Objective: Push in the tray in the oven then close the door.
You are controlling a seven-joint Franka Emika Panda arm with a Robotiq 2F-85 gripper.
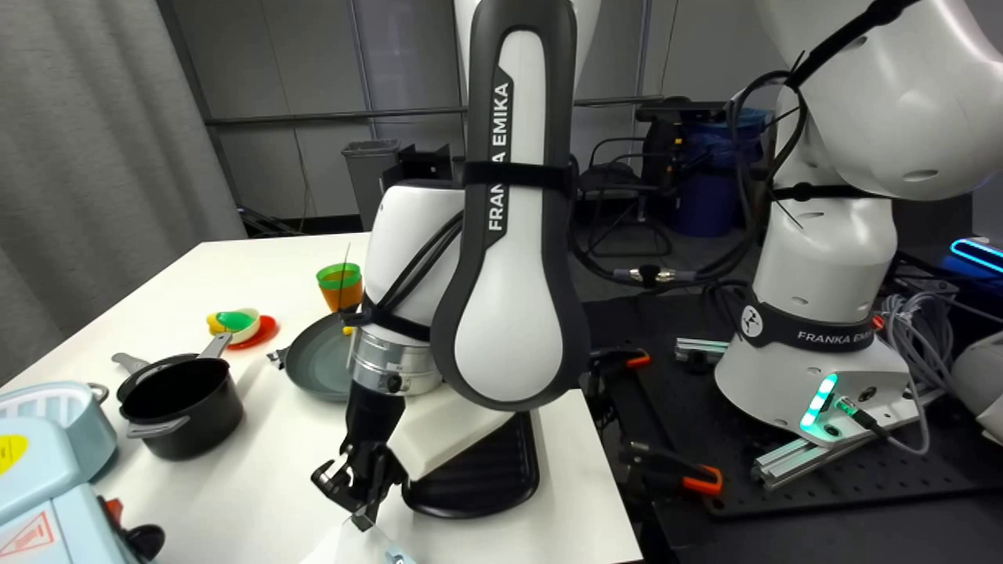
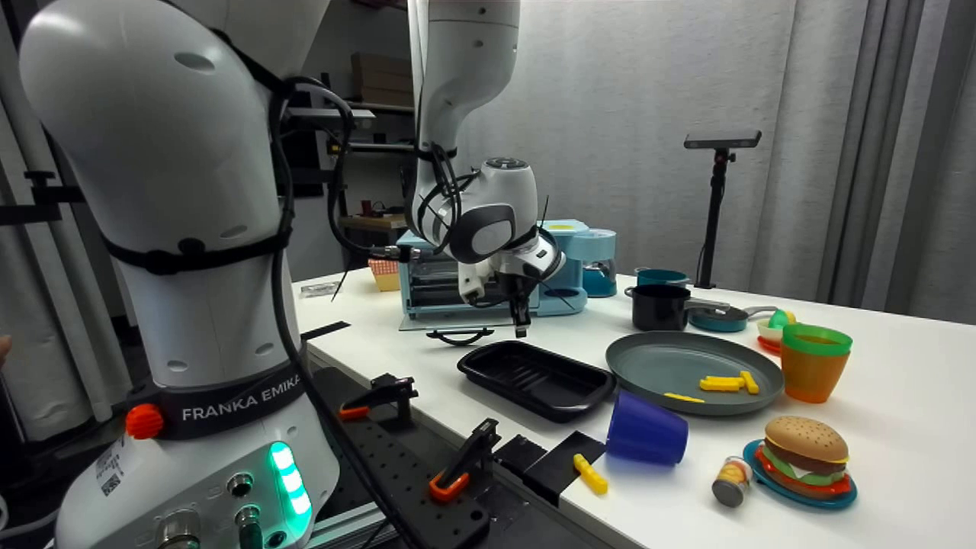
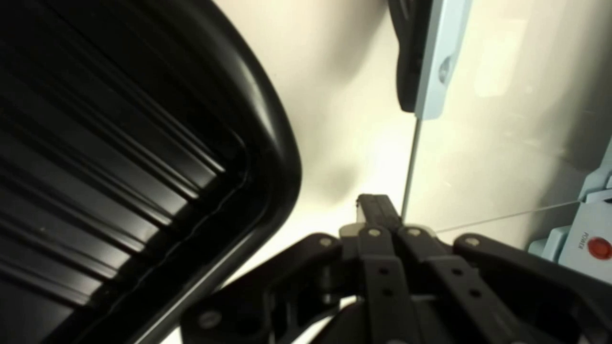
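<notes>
The light blue oven (image 2: pixel 406 288) stands at the back of the table with its door open. The glass door (image 2: pixel 427 323) lies lowered in front, with a black handle (image 2: pixel 460 336); the handle also shows in the wrist view (image 3: pixel 410 71). The oven's dark inside shows rack bars (image 2: pixel 438 286); I cannot make out a separate tray in it. A black ridged tray (image 2: pixel 534 377) lies on the table, also in the wrist view (image 3: pixel 143 143). My gripper (image 3: pixel 379 205) is shut and empty, low between this tray and the door's glass edge. It also shows in both exterior views (image 1: pixel 364 518) (image 2: pixel 521 330).
A grey pan (image 2: pixel 648 366) with yellow fries is beside the black tray. A black pot (image 2: pixel 657 309) and orange cup (image 2: pixel 812 374) stand farther along. A purple cup (image 2: pixel 646 431), toy burger (image 2: pixel 804 450) and small can (image 2: pixel 732 482) are at the near end. Clamps (image 2: pixel 457 465) line the table edge.
</notes>
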